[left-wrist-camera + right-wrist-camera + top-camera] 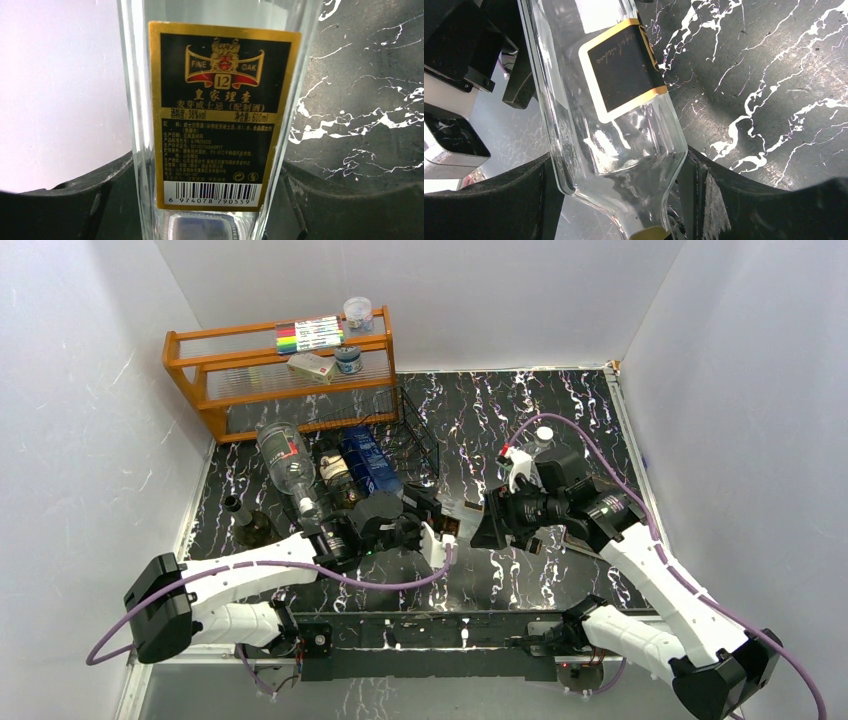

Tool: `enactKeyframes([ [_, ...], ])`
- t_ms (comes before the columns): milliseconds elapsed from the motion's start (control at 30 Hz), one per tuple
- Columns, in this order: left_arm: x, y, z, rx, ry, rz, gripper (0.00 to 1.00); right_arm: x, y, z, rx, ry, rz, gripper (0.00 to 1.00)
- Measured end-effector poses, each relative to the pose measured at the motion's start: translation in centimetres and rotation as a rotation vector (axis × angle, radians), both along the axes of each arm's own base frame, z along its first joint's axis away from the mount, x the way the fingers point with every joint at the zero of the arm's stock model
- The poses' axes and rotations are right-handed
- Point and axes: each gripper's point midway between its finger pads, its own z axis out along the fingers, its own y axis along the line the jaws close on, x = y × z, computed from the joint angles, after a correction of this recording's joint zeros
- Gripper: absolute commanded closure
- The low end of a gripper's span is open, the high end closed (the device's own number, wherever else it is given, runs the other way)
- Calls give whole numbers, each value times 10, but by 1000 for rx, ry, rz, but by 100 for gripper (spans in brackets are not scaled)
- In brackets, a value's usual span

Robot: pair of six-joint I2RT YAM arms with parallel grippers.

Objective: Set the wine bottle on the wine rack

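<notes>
1. Walls of plain white close in a black surface veined with white, on the left, back and right.
2. An orange shelf stands in the back left corner. The wine rack sits just in front of it, with other bottles lying on it.
3. The wine bottle, clear glass with a black and gold label, hangs near the middle, right of the rack and apart from it.
4. The left claw is clamped round its base end, and the right claw grips its shoulder.
5. A white-capped bottle stands between the rack's grid end and the right wall.
</notes>
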Motion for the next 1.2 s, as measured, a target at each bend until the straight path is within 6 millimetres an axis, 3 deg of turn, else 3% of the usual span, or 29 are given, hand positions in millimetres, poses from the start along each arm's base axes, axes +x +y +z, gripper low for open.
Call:
enactKeyframes([
  [133, 9, 4, 6, -59, 26, 74, 11, 2, -1, 1, 1, 5, -32, 100],
  [233, 17, 7, 12, -107, 32, 131, 4, 6, -3, 3, -4, 0, -68, 100],
  [600, 29, 17, 18, -212, 105, 245, 2, 21, -18, -2, -92, -36, -166, 100],
  [700, 29, 22, 34, -286, 128, 287, 2, 24, -28, -11, -152, -34, -198, 100],
  [800, 30, 28, 70, -412, 153, 342, 2, 27, -36, -20, -204, -32, -229, 100],
  [1067, 4, 57, 201, -830, 249, 352, 2, 39, -30, -44, -189, -23, -278, 100],
  [1200, -14, 76, 240, -959, 297, 326, 2, 52, -18, -52, -166, -11, -298, 100],
])
